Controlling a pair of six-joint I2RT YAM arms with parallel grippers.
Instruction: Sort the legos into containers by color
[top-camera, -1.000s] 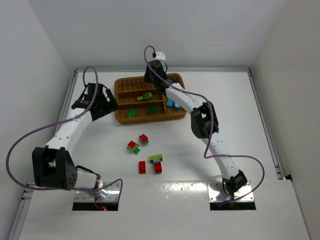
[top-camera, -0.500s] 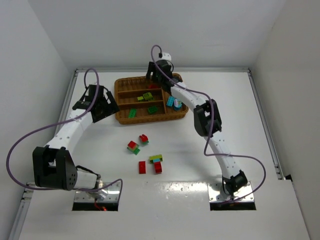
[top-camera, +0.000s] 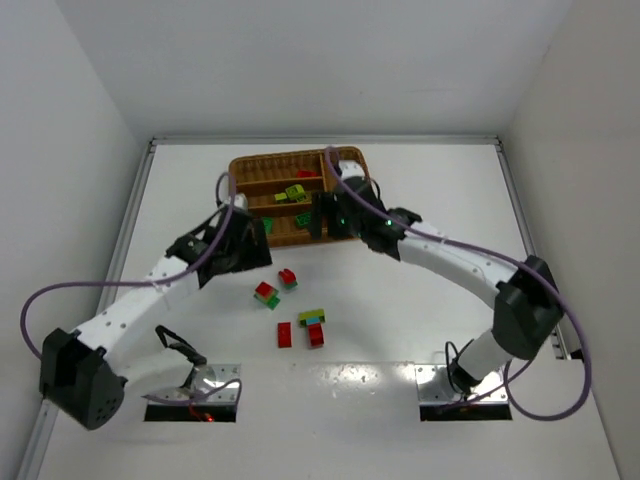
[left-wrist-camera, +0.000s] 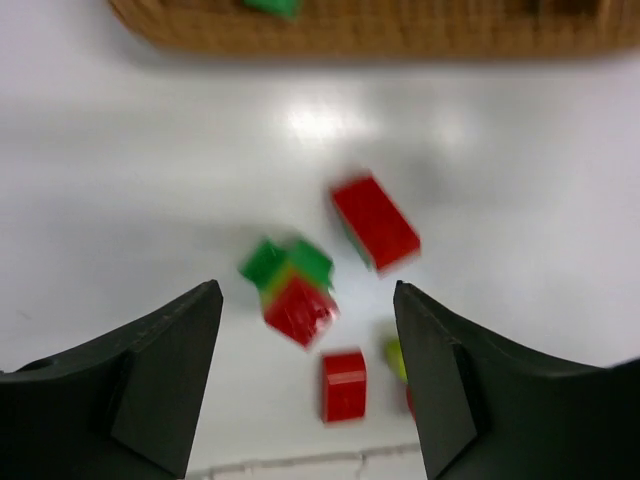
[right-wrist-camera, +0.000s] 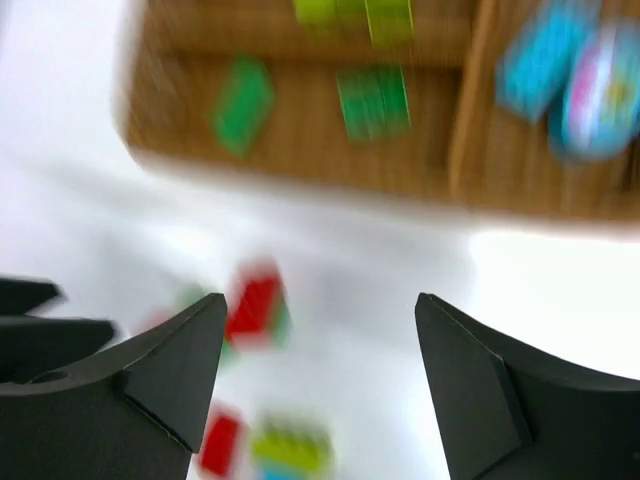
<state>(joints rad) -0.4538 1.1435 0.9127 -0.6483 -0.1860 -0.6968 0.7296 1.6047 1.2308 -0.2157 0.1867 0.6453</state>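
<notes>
Left gripper (left-wrist-camera: 305, 292) has its jaws apart with nothing between them. It hangs over loose legos on the table just near of the wicker tray (top-camera: 272, 158): red-green stack (left-wrist-camera: 290, 292), red brick (left-wrist-camera: 376, 222), second red brick (left-wrist-camera: 343, 385). Right gripper (right-wrist-camera: 320, 300) is also spread and empty, above the tray's near edge; that view is blurred. In the tray: green bricks (right-wrist-camera: 373, 100) in the near long slot, yellow-green bricks (right-wrist-camera: 350, 12) in the next slot, cyan brick (right-wrist-camera: 540, 60) in the right cross slot. Yellow-green and cyan stack (top-camera: 312, 317) lies on the table nearer the arms.
</notes>
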